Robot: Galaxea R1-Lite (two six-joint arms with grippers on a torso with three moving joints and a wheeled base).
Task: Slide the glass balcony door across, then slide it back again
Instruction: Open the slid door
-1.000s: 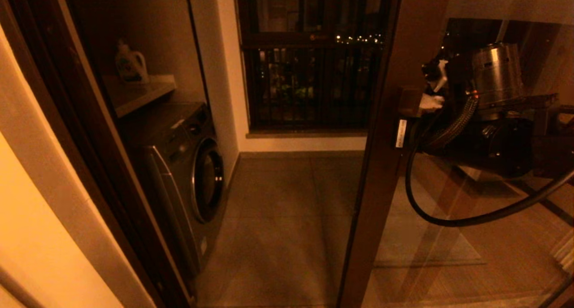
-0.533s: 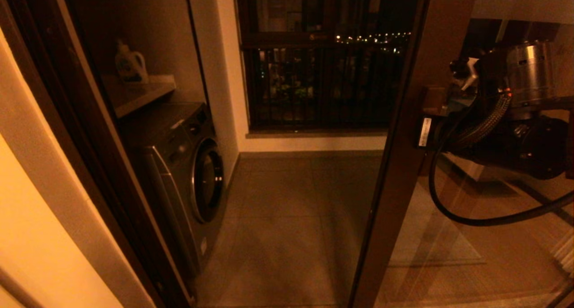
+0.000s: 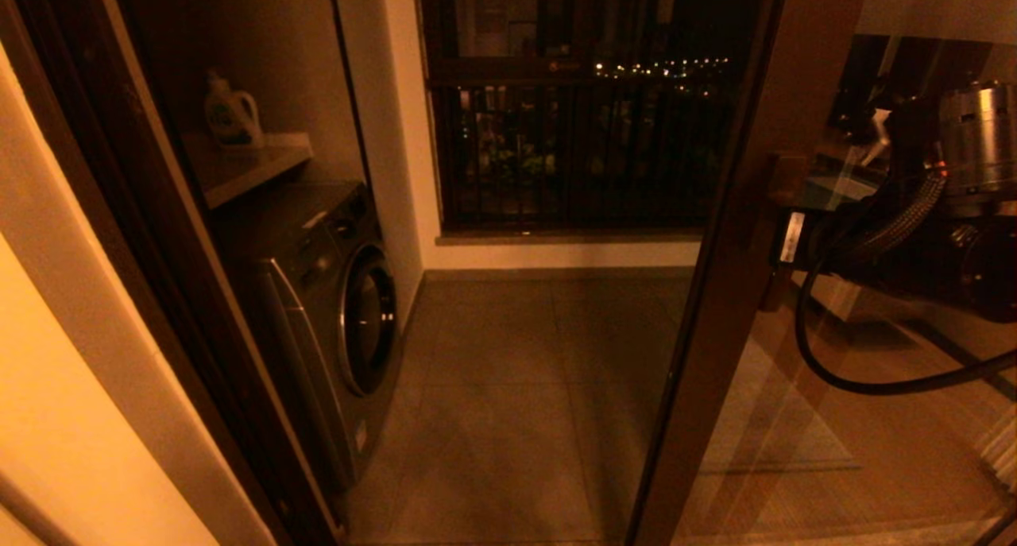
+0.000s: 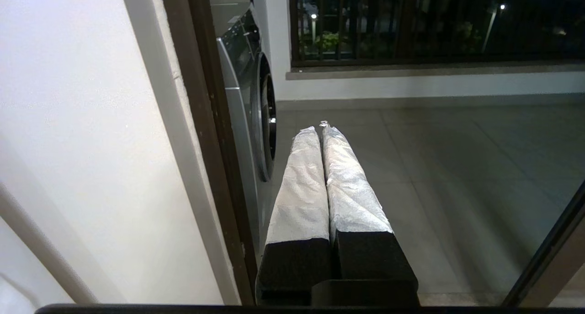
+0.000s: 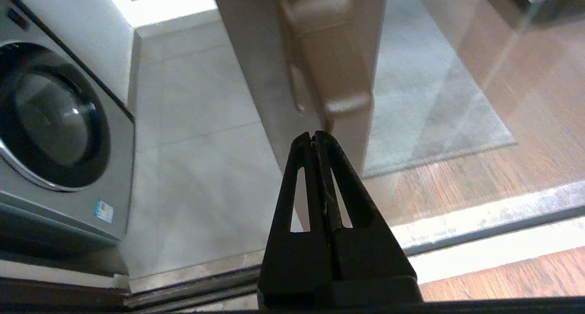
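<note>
The right tool (image 5: 315, 135), fingers pressed together, sits just below the wooden pull handle (image 5: 331, 53) of the glass balcony door (image 3: 739, 276), which stands right of the opening. The panel looks heavy, stiff and breakable; the handle is the place to push. The left tool (image 4: 322, 129), also closed, idles by the jamb.

The glass balcony door (image 3: 735, 236) ran off the head view at top, bottom and right, so its far stile never showed. The right gripper (image 5: 314, 135) sat hidden behind its own arm there, and whether its tips touched the blurred wooden handle (image 5: 336, 62) was unclear. The washing machine (image 3: 334, 307) was cut off below by the dark jamb (image 3: 143, 212).
</note>
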